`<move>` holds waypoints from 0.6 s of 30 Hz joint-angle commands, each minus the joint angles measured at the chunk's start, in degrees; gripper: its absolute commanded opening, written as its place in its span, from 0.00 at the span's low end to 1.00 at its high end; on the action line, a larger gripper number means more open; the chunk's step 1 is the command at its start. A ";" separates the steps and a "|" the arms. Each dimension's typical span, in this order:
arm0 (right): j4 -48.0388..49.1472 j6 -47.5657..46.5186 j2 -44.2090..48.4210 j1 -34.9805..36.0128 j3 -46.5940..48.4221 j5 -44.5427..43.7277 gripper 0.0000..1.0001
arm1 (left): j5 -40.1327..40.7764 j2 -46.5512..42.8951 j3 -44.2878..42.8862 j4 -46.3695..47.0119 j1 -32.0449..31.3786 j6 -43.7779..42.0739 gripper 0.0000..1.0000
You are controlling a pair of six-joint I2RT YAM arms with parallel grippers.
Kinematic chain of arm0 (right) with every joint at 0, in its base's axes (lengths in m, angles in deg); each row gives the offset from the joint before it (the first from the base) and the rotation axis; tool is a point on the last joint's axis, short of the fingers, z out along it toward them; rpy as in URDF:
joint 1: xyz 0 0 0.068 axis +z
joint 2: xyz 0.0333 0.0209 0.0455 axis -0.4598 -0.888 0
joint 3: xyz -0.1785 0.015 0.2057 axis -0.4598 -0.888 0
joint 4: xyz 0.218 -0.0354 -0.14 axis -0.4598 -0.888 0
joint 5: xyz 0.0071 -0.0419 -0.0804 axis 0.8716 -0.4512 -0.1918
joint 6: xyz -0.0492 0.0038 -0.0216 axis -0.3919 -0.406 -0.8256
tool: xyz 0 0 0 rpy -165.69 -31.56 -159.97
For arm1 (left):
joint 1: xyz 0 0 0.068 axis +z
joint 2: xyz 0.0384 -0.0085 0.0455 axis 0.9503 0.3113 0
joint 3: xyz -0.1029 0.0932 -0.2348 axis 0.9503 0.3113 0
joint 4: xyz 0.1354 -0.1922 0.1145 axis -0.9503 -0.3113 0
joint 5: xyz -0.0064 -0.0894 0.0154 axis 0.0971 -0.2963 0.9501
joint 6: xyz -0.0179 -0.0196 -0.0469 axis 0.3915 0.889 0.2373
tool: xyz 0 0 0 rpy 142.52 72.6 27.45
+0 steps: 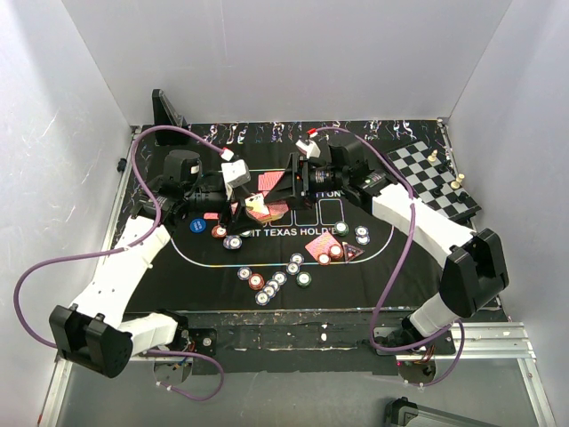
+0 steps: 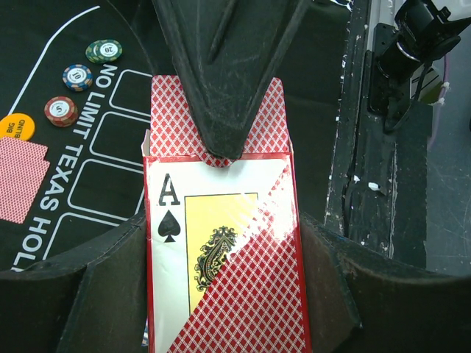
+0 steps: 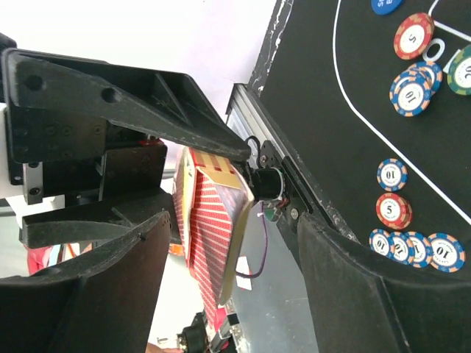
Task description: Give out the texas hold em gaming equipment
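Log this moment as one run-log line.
left gripper: shut on card box | right gripper: open around playing cards protruding from box | poker chips: on mat

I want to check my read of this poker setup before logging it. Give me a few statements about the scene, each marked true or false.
1. The left gripper grips a card box printed with an ace of spades. True.
2. The right gripper is clamped on a poker chip. False: its jaws stand wide on either side of the card box, and it holds no chip.
3. The yellow Big Blind button lies on the black mat. True.
4. The chessboard sits at the table's left side. False: it is at the far right corner.
5. Red-backed cards poke out of the box's open end. True.
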 commanded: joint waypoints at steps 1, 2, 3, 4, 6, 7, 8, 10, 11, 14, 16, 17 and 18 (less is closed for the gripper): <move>3.47 0.65 0.77 0.14 -1.64 1.40 0.72 | -1.74 -0.05 -2.44 2.67 0.19 0.10 0.00; 3.48 0.82 0.86 0.05 -1.90 1.32 0.69 | -1.83 -0.05 -2.45 2.76 0.11 0.19 0.00; 3.48 1.00 0.86 -0.04 -2.17 1.32 0.65 | -1.83 -0.14 -2.53 2.85 0.19 0.19 0.00; 3.74 1.35 0.86 -0.04 -2.34 1.58 0.61 | -1.83 -0.14 -2.45 2.85 0.28 0.19 0.00; 4.44 2.14 0.77 0.05 -2.87 2.02 0.58 | -2.01 -0.14 -2.45 2.85 0.19 0.19 0.00; 4.79 2.58 0.77 -0.04 -3.13 2.11 0.57 | -2.01 -0.23 -2.53 2.85 0.19 0.19 0.00; 4.71 2.84 0.95 -0.04 -3.40 2.20 0.56 | -1.92 -0.14 -2.45 2.85 0.19 0.19 0.00; 4.71 3.11 1.56 -0.30 -4.10 2.20 0.54 | -1.92 -0.49 -2.53 2.85 0.19 0.45 0.00; 4.71 3.37 1.91 -0.56 -4.45 2.11 0.52 | -1.83 -0.58 -2.36 2.85 0.19 0.45 0.00; 6.82 3.90 3.23 -1.79 -5.51 2.28 0.47 | -1.83 -0.93 -2.27 3.02 0.19 0.54 0.00; 6.64 3.99 3.93 -2.41 -5.86 2.11 0.45 | -1.92 -1.02 -2.18 2.85 0.28 0.62 0.00; 6.64 3.81 4.37 -2.76 -6.03 2.11 0.43 | -1.92 -0.93 -2.18 2.85 0.19 0.54 0.00; 6.47 3.90 4.72 -3.11 -6.12 2.11 0.42 | -1.92 -1.10 -2.18 2.93 0.19 0.71 0.00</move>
